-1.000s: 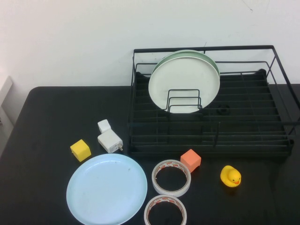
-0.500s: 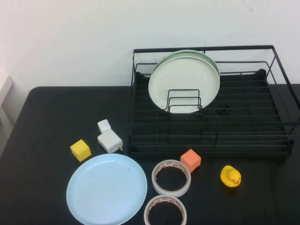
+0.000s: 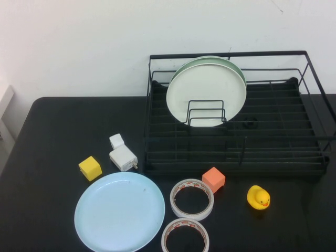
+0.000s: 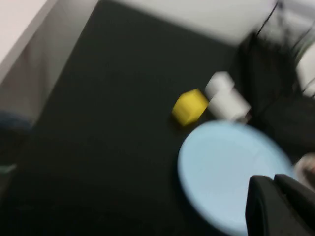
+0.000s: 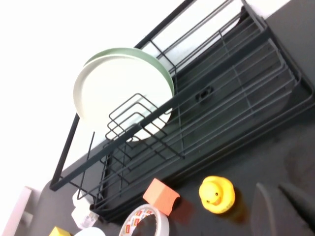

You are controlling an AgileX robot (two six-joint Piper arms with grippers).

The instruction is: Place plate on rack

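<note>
High view: round light sky-blue plate [image 3: 119, 212] flat on black table [image 3: 52, 157], in front-left of black wire dish rack [image 3: 236, 131] holding pale green-white plates [image 3: 206, 93].

Left wrist view: left gripper [image 4: 278, 206] over plate's edge; finger state can't tell.

Right wrist view: right gripper [image 5: 288, 205] beside yellow rubber duck [image 5: 216, 194]; finger state can't tell.

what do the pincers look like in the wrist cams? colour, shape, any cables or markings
Little shows. Left pincer: matte black, blocky rounded fingers at the edge of the left wrist view, over the blue plate. Right pincer: dark grey to black, smooth rounded finger shapes at the edge of the right wrist view, near the duck. No cables, labels or markings visible. Neither arm appears in the high view.
</note>
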